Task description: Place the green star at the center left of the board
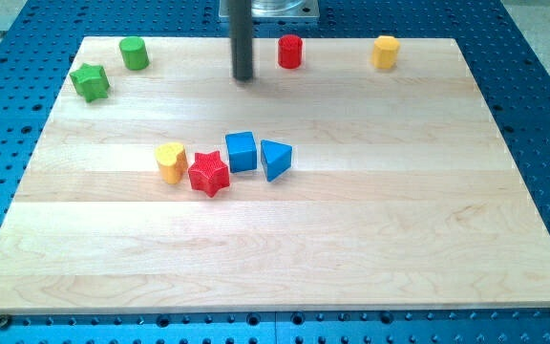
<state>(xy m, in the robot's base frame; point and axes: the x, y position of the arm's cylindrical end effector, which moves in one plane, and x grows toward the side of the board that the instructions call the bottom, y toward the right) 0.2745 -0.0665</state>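
Nearest me, the red star (209, 174) touches the yellow heart (171, 161) at center frame. I see my tip (244, 77) at top center, well right of the green star (91, 82) at upper left; it's a bare rod, no fingers.

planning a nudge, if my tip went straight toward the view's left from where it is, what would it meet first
Probably the green cylinder block, which sits left of my tip, slightly higher in the view, so it might only be grazed. The green star block lies beyond.
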